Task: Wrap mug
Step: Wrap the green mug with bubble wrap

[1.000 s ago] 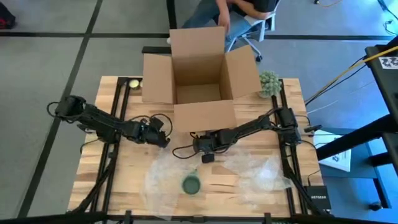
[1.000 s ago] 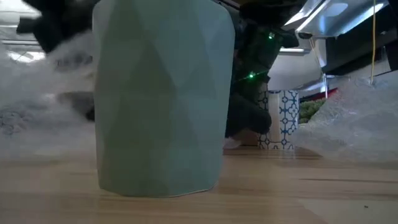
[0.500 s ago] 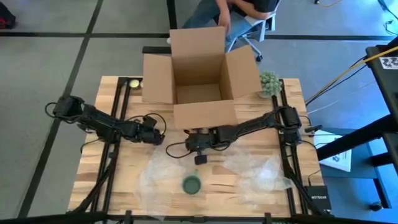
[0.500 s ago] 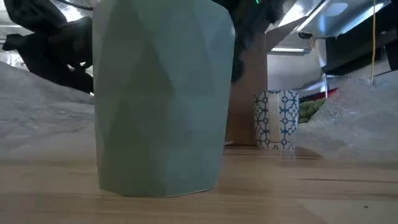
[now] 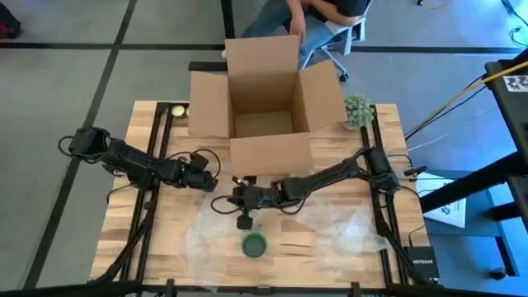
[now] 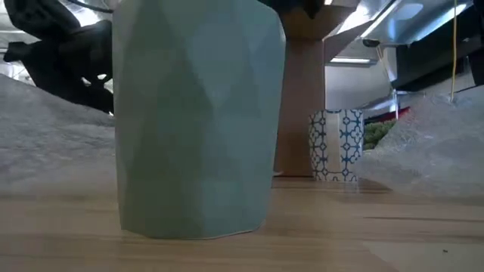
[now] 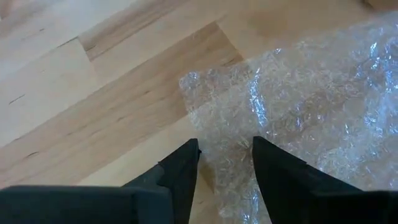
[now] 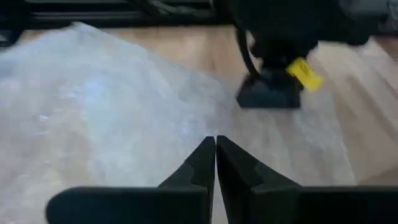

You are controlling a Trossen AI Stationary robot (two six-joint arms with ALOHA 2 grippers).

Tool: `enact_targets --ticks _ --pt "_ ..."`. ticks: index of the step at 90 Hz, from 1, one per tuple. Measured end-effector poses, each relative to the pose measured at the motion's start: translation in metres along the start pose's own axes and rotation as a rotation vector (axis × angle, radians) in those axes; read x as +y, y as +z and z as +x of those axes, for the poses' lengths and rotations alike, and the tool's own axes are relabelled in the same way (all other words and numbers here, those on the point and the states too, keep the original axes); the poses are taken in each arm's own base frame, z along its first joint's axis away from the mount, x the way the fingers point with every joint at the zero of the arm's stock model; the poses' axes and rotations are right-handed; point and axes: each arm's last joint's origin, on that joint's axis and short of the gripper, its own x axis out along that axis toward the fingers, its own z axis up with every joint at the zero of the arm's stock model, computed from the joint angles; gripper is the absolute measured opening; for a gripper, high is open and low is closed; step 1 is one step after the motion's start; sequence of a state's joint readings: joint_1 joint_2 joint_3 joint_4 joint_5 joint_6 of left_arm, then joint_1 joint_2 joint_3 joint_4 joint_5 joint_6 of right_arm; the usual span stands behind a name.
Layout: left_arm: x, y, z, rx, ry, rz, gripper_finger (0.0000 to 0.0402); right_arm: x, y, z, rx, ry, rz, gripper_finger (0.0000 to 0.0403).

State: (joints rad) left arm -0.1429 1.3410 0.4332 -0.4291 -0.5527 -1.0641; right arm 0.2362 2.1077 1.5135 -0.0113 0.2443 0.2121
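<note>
The pale green faceted mug (image 5: 254, 244) (image 6: 197, 113) stands upright on its base beside a clear bubble wrap sheet (image 5: 206, 239) near the table's front edge. My right gripper (image 5: 243, 221) (image 8: 216, 146) is shut and reaches across to just beyond the mug, low over the wrap. My left gripper (image 5: 212, 186) (image 7: 225, 152) is open. It hovers over the sheet's far left corner (image 7: 193, 84), which lies flat on the wood. My right gripper's shut fingertips are low over the bubble wrap (image 8: 124, 118). I cannot tell whether they touch it.
An open cardboard box (image 5: 264, 99) stands at the table's far middle. A small plant in a patterned pot (image 5: 357, 110) (image 6: 338, 143) is right of it. More crumpled bubble wrap (image 5: 346, 227) (image 6: 431, 143) lies right of the mug. A person (image 5: 305, 16) sits beyond the table.
My right gripper has gone toward the table's left edge and a little nearer, ending just beyond the mug. My left gripper has drawn slightly toward the left edge. The wrap left of the mug, blurred a second ago, has settled into a still slope.
</note>
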Motion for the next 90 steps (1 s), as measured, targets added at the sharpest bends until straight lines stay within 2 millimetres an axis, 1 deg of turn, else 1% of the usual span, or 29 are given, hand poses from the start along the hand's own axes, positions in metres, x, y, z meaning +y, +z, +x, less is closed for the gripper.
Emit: enact_targets --ticks 11,20,30,39,43,50,60,67,76,83,90 --pt "0.0 0.0 -0.001 0.001 -0.008 0.007 0.0136 0.0 -0.007 0.008 0.031 0.056 0.067 0.0003" --pt "0.0 0.001 -0.002 0.003 -0.017 0.012 0.0136 -0.006 -0.009 0.01 0.051 0.046 0.12 0.0024" --pt "0.0 0.001 -0.002 0.008 -0.022 0.011 0.0136 -0.016 -0.01 0.017 0.053 0.043 0.198 0.0075" --pt "-0.001 0.0 -0.002 0.01 -0.029 0.011 0.0136 -0.021 -0.018 0.029 0.06 0.045 0.231 0.0131" --pt "-0.001 0.0 -0.002 0.01 -0.033 0.012 0.0136 -0.021 -0.024 0.033 0.081 0.064 0.232 0.0155" --pt "-0.002 -0.001 -0.003 0.009 -0.04 0.015 0.0136 -0.019 -0.027 0.037 0.085 0.103 0.234 0.0191" --pt "-0.003 -0.001 -0.003 0.008 -0.046 0.017 0.0136 -0.017 -0.028 0.04 0.074 0.14 0.237 0.0224" --pt "-0.003 -0.001 -0.003 0.008 -0.049 0.019 0.0136 -0.016 -0.028 0.041 0.072 0.172 0.239 0.0234" --pt "-0.003 -0.001 -0.003 0.005 -0.049 0.018 0.0136 -0.015 -0.034 0.048 0.07 0.197 0.24 0.0234" --pt "-0.003 -0.001 -0.003 0.006 -0.048 0.019 0.0136 -0.015 -0.042 0.053 0.102 0.199 0.251 0.0224" --pt "-0.003 -0.001 -0.003 0.005 -0.047 0.02 0.0136 -0.015 -0.044 0.054 0.108 0.197 0.257 0.0198"
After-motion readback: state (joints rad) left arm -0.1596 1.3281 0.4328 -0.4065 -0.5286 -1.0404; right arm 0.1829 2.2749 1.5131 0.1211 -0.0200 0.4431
